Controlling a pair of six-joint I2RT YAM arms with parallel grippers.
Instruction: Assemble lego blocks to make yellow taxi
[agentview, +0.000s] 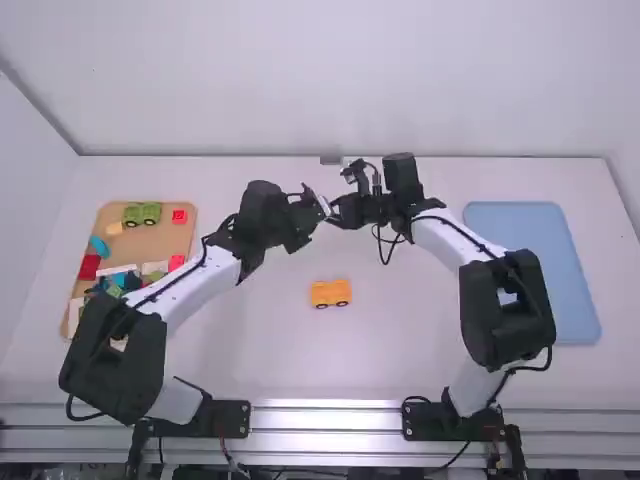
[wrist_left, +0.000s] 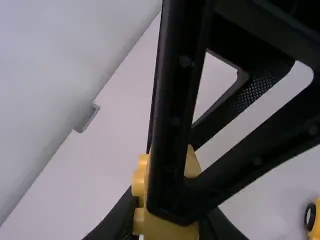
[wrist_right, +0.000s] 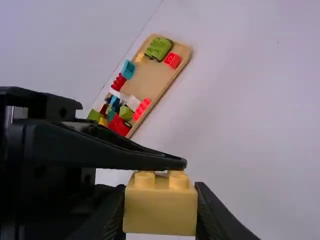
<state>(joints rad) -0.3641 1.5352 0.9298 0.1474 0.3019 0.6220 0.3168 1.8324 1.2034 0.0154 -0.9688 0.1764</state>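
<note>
Both the black left gripper (wrist_left: 167, 222) and black right gripper (wrist_right: 161, 202) gripped one yellow studded plastic block (wrist_right: 160, 216). Orange-yellow wheeled base (agentview: 331, 293) sat at their six o'clock, high view. Risk: mistimed release, block twisted or dropped.

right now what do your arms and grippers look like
The left arm and right arm have smooth white links and chunky black joints, with thin black cables running along them and looping out in places. The left gripper and right gripper are black, each with two slim fingers.
</note>
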